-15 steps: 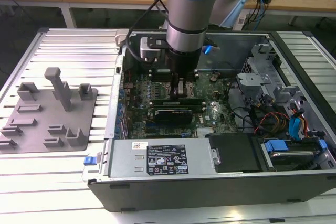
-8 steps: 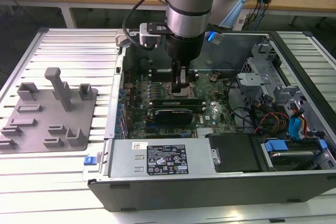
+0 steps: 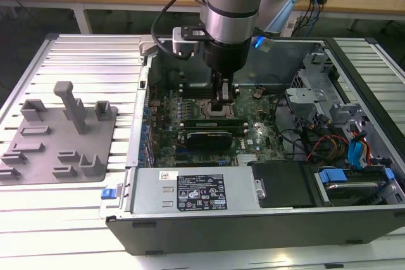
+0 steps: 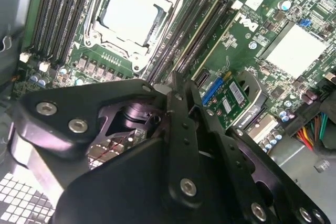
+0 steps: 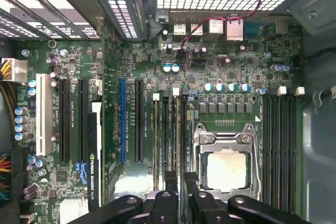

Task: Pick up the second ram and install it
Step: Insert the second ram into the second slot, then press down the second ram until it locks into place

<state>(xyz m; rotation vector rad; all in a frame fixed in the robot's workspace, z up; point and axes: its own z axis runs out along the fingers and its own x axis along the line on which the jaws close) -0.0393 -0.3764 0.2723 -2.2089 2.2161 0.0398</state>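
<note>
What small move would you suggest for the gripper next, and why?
Probably a gentle, straight push down: the black gripper sits low in the open computer case, directly over the long dark memory slots beside the silver processor socket.

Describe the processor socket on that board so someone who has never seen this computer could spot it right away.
Look into the open computer case at the green motherboard. The processor socket sits between two banks of long dark memory slots. It is the one square, silver-framed part with a pale bare centre, while its neighbours are narrow strips.
</note>
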